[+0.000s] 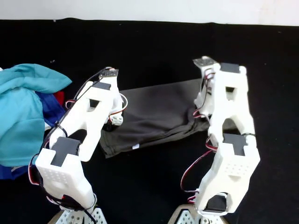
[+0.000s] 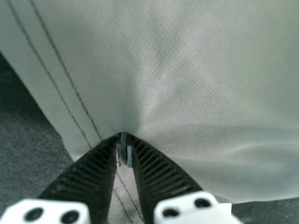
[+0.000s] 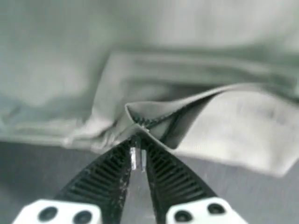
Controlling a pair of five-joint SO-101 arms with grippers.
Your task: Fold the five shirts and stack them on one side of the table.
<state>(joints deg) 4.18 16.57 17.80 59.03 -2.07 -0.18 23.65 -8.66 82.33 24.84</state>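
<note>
The dark shirt (image 1: 154, 119) lies in the middle of the table (image 1: 154, 46) as a long band, its long axis running from one arm to the other. The left gripper (image 2: 123, 151) is clenched on the stitched hem at one end, and the right gripper (image 3: 138, 156) is pinched on a folded edge at the other, so each arm holds its near end. The next fold probably goes across that axis, clear of the pile (image 1: 23, 112) at the table's left edge.
</note>
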